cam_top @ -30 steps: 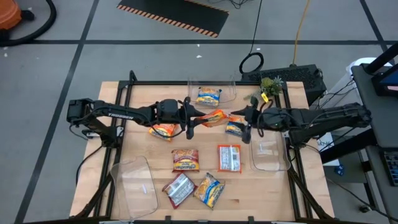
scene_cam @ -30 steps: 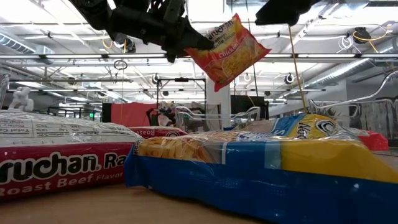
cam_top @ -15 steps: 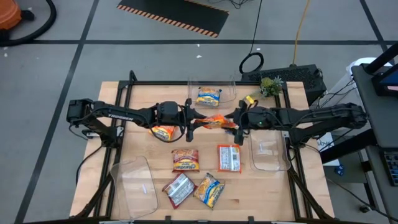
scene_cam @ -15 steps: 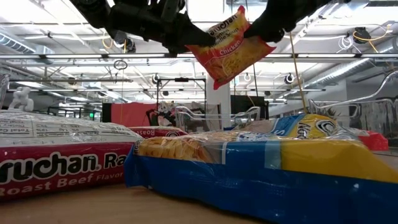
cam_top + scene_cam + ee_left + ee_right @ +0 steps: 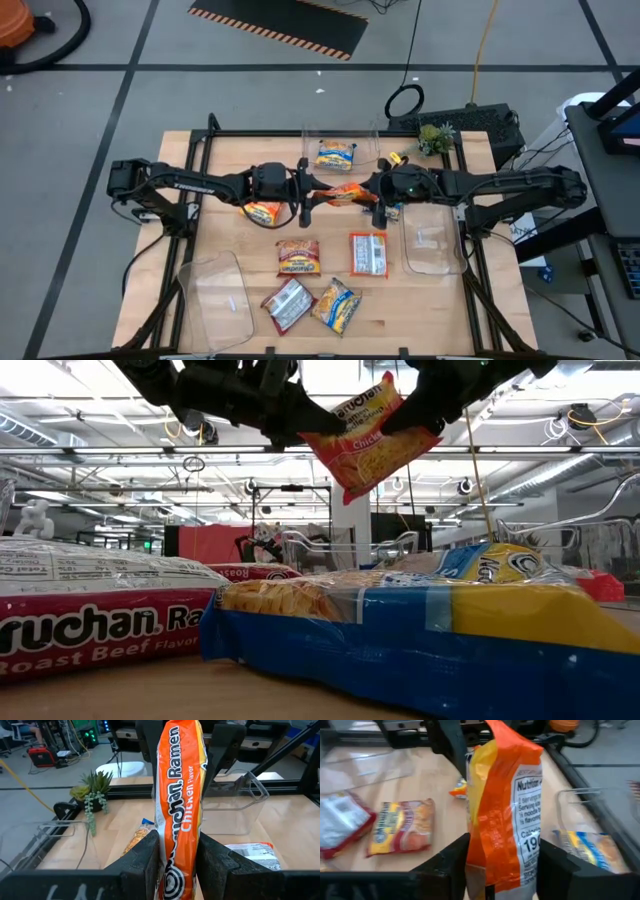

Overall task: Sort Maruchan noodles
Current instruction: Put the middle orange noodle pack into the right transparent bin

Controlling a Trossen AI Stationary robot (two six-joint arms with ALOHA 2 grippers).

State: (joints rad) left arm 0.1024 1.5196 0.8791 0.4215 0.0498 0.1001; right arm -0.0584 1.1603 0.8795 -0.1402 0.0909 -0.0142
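Note:
An orange Maruchan chicken packet (image 5: 345,190) hangs in the air above the middle of the table, stretched between my two grippers. My left gripper (image 5: 312,192) is shut on its left end, and my right gripper (image 5: 375,195) is on its right end. The low view shows the packet (image 5: 365,445) high up, with one gripper at each end. Other packets lie flat on the table: an orange one (image 5: 262,211) under my left arm, a blue-and-yellow one (image 5: 385,210) under my right gripper, and several (image 5: 298,258) nearer the front. My left gripper pinches the packet's left end (image 5: 172,870) between its two fingers, one on each flat face. It comes level from the table's left, along the packet. The packet stands on edge, clear of the table. My right gripper has a finger (image 5: 447,862) on each face of the packet's right end (image 5: 505,865). It reaches in from the table's right, slanting slightly down. That end bulges between the fingers and is clear of the table.
A clear bin (image 5: 340,135) at the far edge holds a blue-and-yellow packet (image 5: 335,155). One clear bin (image 5: 215,295) lies near the front left, another (image 5: 432,245) at the right. A small plant (image 5: 432,138) stands at the far right corner.
My right gripper has moved toward the table's left and slightly down, to the free end of the orange packet, and now has its fingers on it. The packet's tilt has hardly changed.

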